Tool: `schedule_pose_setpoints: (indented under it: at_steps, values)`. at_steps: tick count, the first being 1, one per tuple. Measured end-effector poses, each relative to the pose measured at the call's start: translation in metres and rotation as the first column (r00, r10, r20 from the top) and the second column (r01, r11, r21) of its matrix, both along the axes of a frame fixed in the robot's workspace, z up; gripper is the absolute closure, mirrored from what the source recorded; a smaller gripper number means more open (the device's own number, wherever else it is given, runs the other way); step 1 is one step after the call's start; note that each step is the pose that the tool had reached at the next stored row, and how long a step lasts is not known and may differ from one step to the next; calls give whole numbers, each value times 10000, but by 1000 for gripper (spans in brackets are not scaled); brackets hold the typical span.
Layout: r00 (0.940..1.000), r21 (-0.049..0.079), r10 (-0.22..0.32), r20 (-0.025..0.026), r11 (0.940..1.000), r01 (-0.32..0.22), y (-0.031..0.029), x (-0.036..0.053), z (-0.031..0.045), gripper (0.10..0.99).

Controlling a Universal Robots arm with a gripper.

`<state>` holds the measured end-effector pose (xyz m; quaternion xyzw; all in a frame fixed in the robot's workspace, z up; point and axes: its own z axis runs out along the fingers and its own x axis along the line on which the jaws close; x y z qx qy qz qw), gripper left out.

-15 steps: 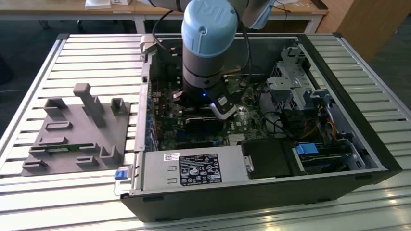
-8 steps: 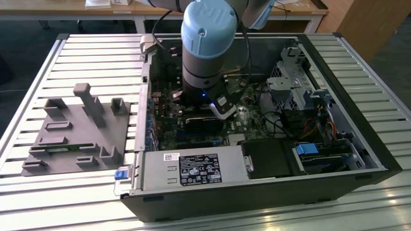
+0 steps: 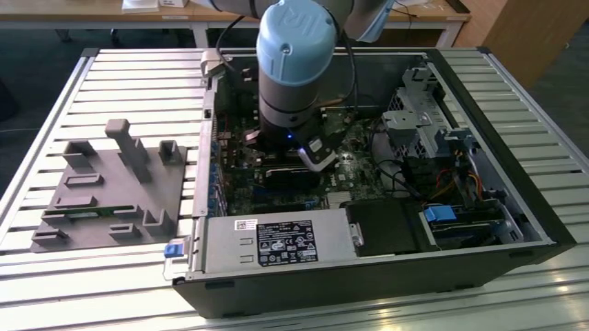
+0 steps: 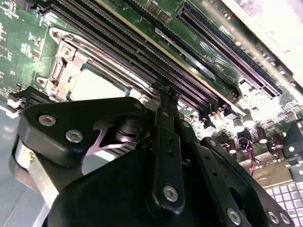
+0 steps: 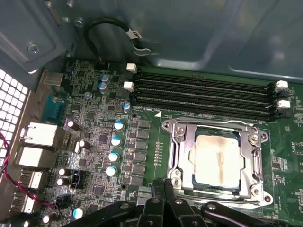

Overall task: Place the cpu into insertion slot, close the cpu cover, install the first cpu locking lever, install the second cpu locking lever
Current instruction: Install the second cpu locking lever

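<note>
In the exterior view, the arm (image 3: pixel 292 76) reached down into the open computer case (image 3: pixel 515 227) and hid the middle of the motherboard (image 3: pixel 276 200), so the socket could not be made out there. The claw (image 5: pixel 163 185) showed in the first wrist view with its dark fingers drawn narrow, close together at the tip just beside the near edge of the socket; they pinched nothing. In the second wrist view, the claw's black body blocked much of the board and cut off the near side of the socket.

The cpu (image 5: pixel 217 160), a pale square chip with a smudged top, lay inside the insertion slot (image 5: pixel 174 150). The cpu cover (image 5: pixel 184 137), a silver frame, lay flat around the chip, which showed through its window. In the second wrist view, the same chip (image 4: pixel 94 85) and frame (image 4: pixel 66 64) appeared at a slant beside the long memory slots (image 4: pixel 142 56).

Inside the case, the grey power supply (image 3: pixel 276 243) sat at the near corner and a drive cage (image 3: pixel 418 114) at the far side. Outside the case, a grey holder tray (image 3: pixel 101 189) rested on the slatted table (image 3: pixel 55 283).
</note>
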<state>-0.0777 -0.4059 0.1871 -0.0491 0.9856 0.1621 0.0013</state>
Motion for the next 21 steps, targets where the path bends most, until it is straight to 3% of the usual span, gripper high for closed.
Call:
schedule_pose_setpoints:
  at_steps: [7,15,21]
  values:
    - [10000,3,-1,5,10000,1,-9,-6,-8,969]
    - [10000,-164,7,4,9999,-7,-19,-16,1,969]
    - [10000,-186,7,4,9998,-7,-20,-20,19,969]
